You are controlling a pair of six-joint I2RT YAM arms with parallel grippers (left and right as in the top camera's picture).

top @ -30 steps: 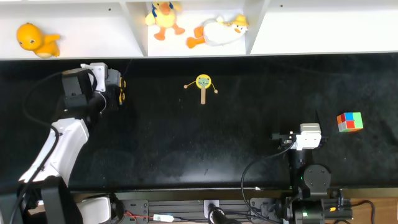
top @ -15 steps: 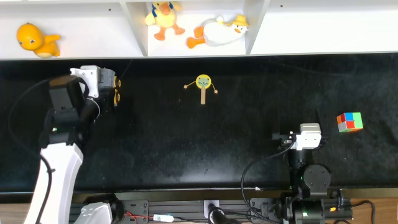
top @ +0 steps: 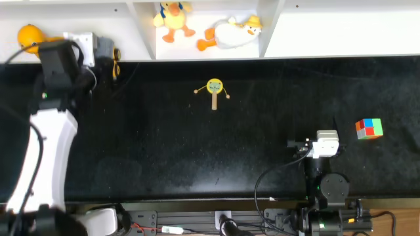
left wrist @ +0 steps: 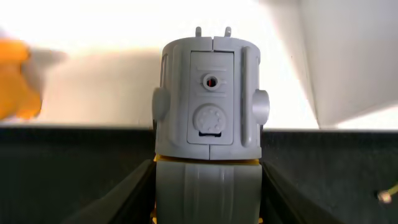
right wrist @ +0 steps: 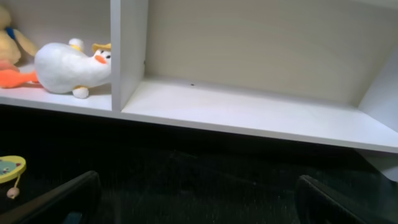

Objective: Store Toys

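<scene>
I am working in front of a white shelf [top: 328,39] that is running along the far edge of a black table [top: 164,144]. Three soft toys are already sitting in it: a white goose [top: 230,33] and a yellow duck [top: 173,16] in the middle compartment, and an orange duck [top: 29,36] in the left one. My left gripper [top: 98,47] is pinching a grey and yellow toy truck [left wrist: 208,106] by its lower body and holding it upright at the mouth of that left compartment, not yet set down inside as far as I can judge. My right gripper [right wrist: 198,199] is held still well above the table with its fingers spread wide, gripping nothing. Two toys are waiting on the table: a coloured cube [top: 369,128] near my right arm and a little stick drum [top: 214,88] in the middle, so I am judging the job as roughly half done.
</scene>
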